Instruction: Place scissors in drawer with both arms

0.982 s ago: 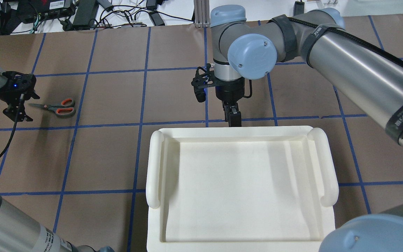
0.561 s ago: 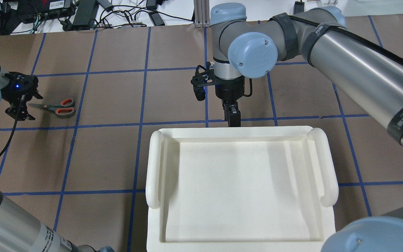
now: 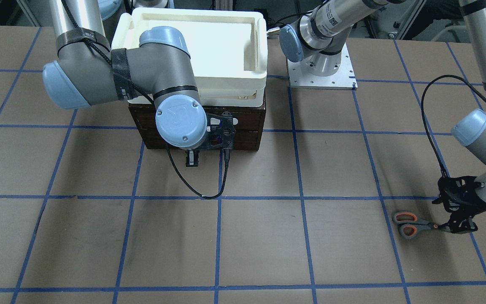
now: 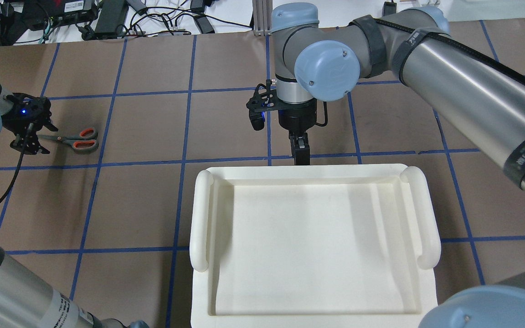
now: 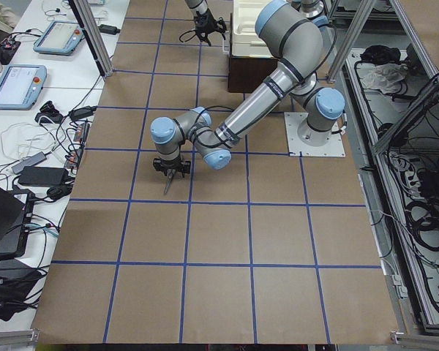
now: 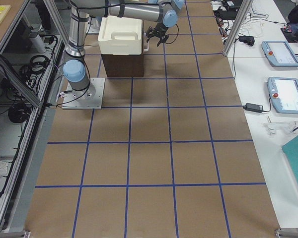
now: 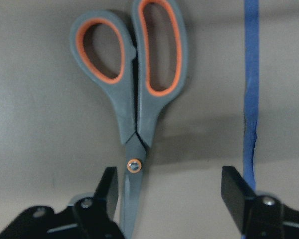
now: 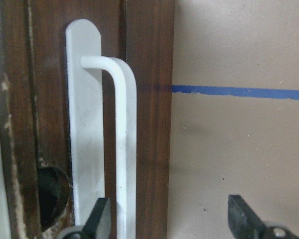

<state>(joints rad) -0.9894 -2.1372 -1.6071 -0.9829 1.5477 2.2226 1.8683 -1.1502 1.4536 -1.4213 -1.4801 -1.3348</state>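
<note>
Reach-in stage on both sides, with nothing gripped as yet. Towards the robot's left end of the brown paper-covered bench (image 3: 268, 236): the pair of scissors with dark grey blades and grey, orange-lined handles (image 7: 134, 99), flat on the surface, blades together, well apart from the dark brown wooden drawer (image 3: 247, 126). Low over them, the black two-finger left claw (image 7: 170, 191), spread wide, straddling the blades just past the red pivot dot (image 7: 134, 165), the blades close beside one finger (image 7: 107, 191) and far from the other. At the drawer front, under the cream-white plastic tray (image 4: 201, 218) stacked on top: the black right claw (image 8: 169, 214), likewise spread, with the white bar handle (image 8: 124, 149) just inside one of its fingers; hard to tell from the wrist view how far round the bar those fingers reach. Appears shut, judging by the drawer front lying flush with its case. Calls next, most likely, for pinching the handle and drawing it straight out from the case, and for pressing the left claw together across the blades. Worth centring that claw sideways first, since a lopsided pinch may swivel the scissors. Needs the drawer open before any carry across.
</note>
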